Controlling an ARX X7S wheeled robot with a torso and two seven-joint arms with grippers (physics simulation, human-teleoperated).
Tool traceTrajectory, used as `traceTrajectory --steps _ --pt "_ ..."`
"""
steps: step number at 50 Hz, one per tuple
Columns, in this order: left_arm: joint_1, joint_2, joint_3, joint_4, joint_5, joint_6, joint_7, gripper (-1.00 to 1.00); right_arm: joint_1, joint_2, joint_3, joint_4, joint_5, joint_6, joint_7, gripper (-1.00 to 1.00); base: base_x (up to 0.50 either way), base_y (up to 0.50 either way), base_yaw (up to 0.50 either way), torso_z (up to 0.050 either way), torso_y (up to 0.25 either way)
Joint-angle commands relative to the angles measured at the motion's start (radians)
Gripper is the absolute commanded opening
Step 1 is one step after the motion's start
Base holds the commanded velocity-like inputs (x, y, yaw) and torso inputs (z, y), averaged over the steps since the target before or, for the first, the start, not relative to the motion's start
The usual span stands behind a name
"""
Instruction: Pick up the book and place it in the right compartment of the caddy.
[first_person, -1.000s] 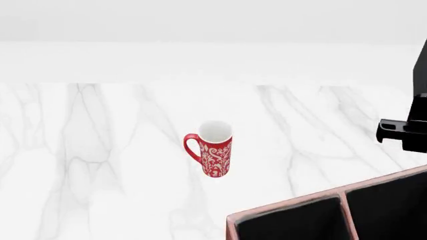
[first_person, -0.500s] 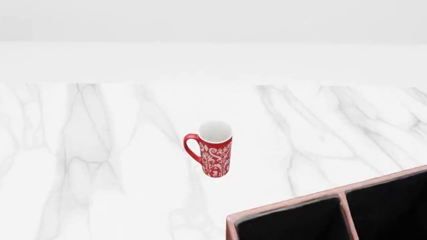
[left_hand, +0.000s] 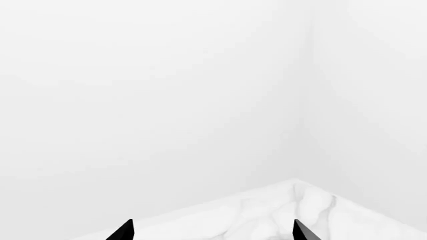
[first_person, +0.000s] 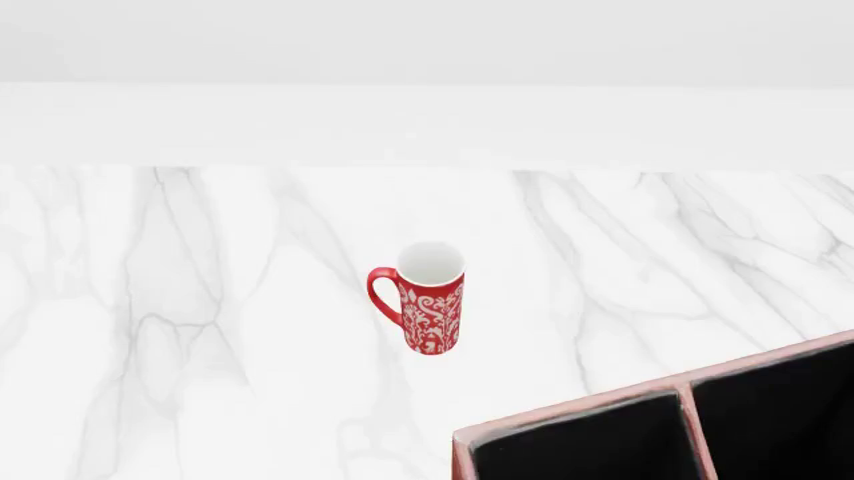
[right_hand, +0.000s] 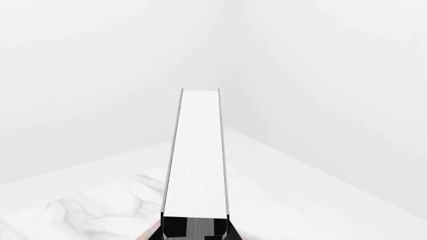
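In the right wrist view the book (right_hand: 197, 150) sticks straight out from my right gripper (right_hand: 195, 231), white page edges facing the camera between thin black covers. The jaws are shut on its near end. The caddy (first_person: 574, 410) fills the bottom right corner of the head view, with a pale pink rim and a black interior. A divider (first_person: 689, 425) splits it into two compartments. Neither gripper nor the book appears in the head view. My left gripper (left_hand: 213, 233) is open and holds nothing, its fingertips (left_hand: 124, 231) wide apart over the table's far corner.
A tall red patterned mug (first_person: 431, 298) stands upright on the white marble table (first_person: 200, 300), left of the caddy and farther back. White walls lie behind the table. A pinkish sliver (right_hand: 144, 233) beside the right gripper's jaws may be the caddy's rim.
One second ago a black gripper part showed at the right edge of the head view. It has since left that view. The mug and caddy have not moved.
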Motion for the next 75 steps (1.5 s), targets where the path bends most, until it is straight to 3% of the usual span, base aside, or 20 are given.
traceTrajectory --steps 1,22,69,70,75 --pt "0.001 0.018 -0.012 0.009 0.019 -0.001 0.020 1.00 0.001 -0.017 0.043 -0.017 -0.031 0.003 -0.038 -1.00 0.00 0.00 0.00 0.000 0.000" --pt "0.002 0.014 0.002 0.008 0.022 -0.001 0.013 1.00 -0.082 -0.066 0.064 0.022 -0.070 -0.074 -0.084 -1.00 0.00 0.00 0.00 0.000 0.001" --pt "0.004 0.006 0.010 0.020 0.012 -0.009 0.000 1.00 -0.131 -0.103 -0.021 0.114 -0.107 -0.147 -0.162 -1.00 0.00 0.00 0.00 0.000 0.001" --pt "0.003 0.005 0.012 0.018 0.013 -0.008 0.000 1.00 -0.129 -0.103 -0.019 0.115 -0.100 -0.142 -0.163 1.00 0.00 0.00 0.00 0.000 0.000" --pt "0.003 0.005 0.015 0.018 0.012 -0.008 -0.002 1.00 -0.127 -0.104 -0.025 0.117 -0.099 -0.140 -0.163 1.00 0.00 0.00 0.00 0.000 0.000"
